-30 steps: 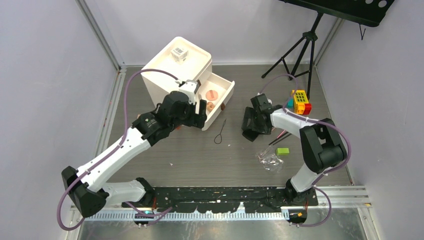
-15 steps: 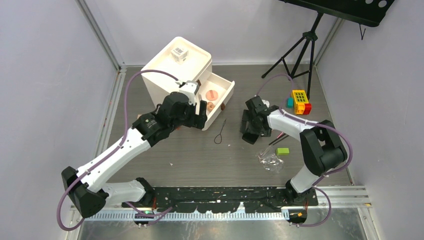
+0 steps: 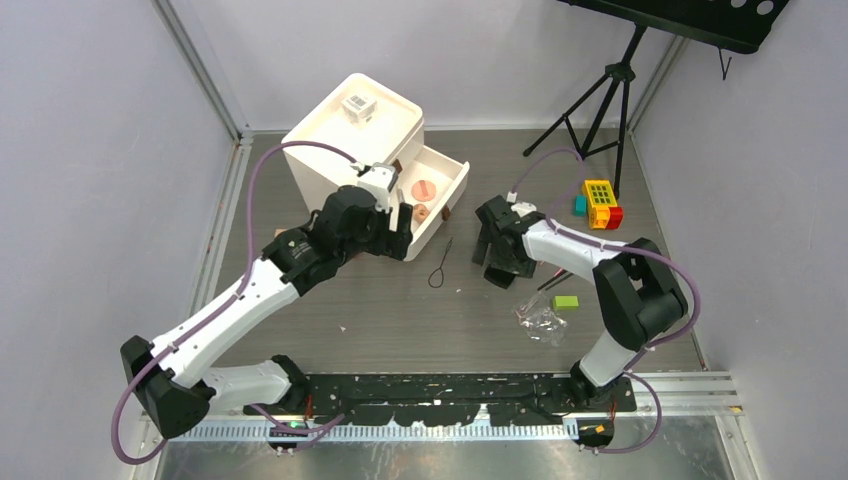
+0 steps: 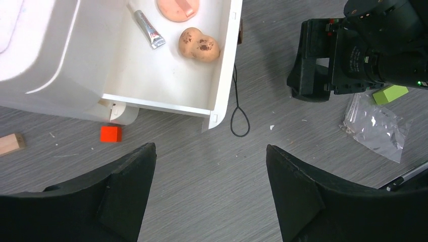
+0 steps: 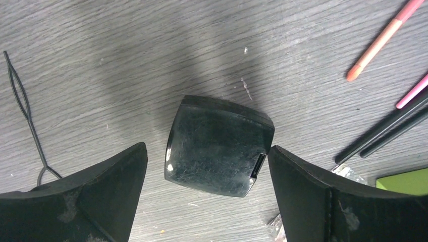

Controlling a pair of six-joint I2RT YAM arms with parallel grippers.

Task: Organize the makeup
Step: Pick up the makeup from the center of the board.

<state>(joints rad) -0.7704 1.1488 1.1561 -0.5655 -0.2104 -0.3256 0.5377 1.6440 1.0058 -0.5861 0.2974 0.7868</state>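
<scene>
A black compact point(image 5: 218, 146) lies flat on the table. My right gripper point(image 5: 207, 147) is open and straddles it, with the right finger close to its clasp side; in the top view this gripper point(image 3: 497, 256) partly hides the compact. My left gripper point(image 4: 209, 147) is open and empty above bare table, just in front of the white open drawer point(image 4: 222, 75). The drawer holds a peach sponge point(image 4: 199, 45), a small tube point(image 4: 149, 29) and a pink round puff point(image 4: 177, 7). Red, pink and black pencils point(image 5: 383, 35) lie to the right of the compact. A clear barcoded box point(image 3: 358, 105) sits on top of the organizer.
A black loop cord point(image 4: 238, 113) lies beside the drawer. A crumpled clear bag point(image 3: 540, 318) and a small green piece point(image 3: 566, 301) lie at front right. A red cube point(image 4: 110, 133) sits by the organizer's corner. Toy blocks point(image 3: 600, 203) and a tripod point(image 3: 600, 100) stand at back right.
My right gripper has only shifted and turned slightly, staying open. The left arm has barely moved.
</scene>
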